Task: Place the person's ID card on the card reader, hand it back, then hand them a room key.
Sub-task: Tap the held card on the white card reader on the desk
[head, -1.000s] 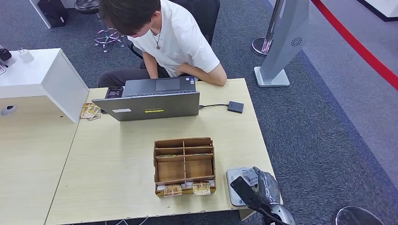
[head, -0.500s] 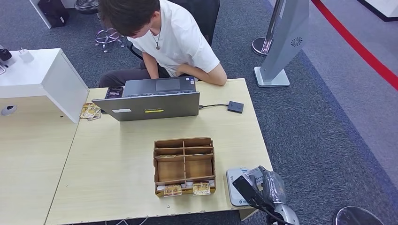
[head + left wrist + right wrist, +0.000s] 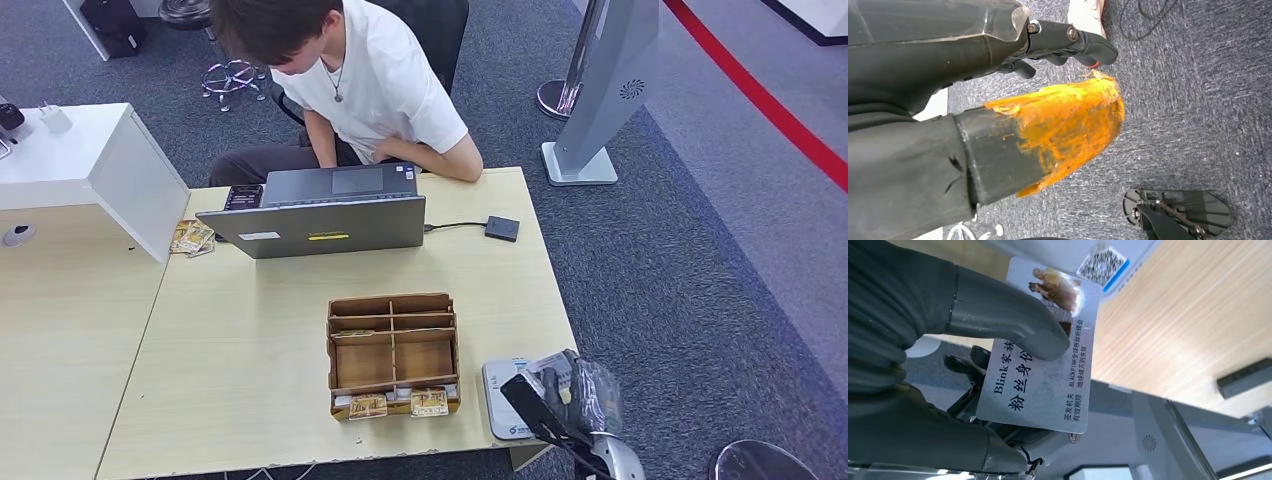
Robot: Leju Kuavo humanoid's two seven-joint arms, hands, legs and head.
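— What's changed at the card reader (image 3: 508,398)?

— The right hand (image 3: 575,395) has drifted up and away from it, thumb pinning the ID card (image 3: 1043,347) against the fingers, card hovering just over the reader, already being lifted away.

— So the scan's still ahead?

— I'd judge not. The left hand (image 3: 1068,42) hangs over carpet, fingers curled, nothing in them.

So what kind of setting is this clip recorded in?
Probably a mock hotel check-in desk set up in an office or exhibition hall: a card reader and a wooden organiser with cards sit on the table, a person works at a laptop, and a red barrier belt hangs above grey carpet.
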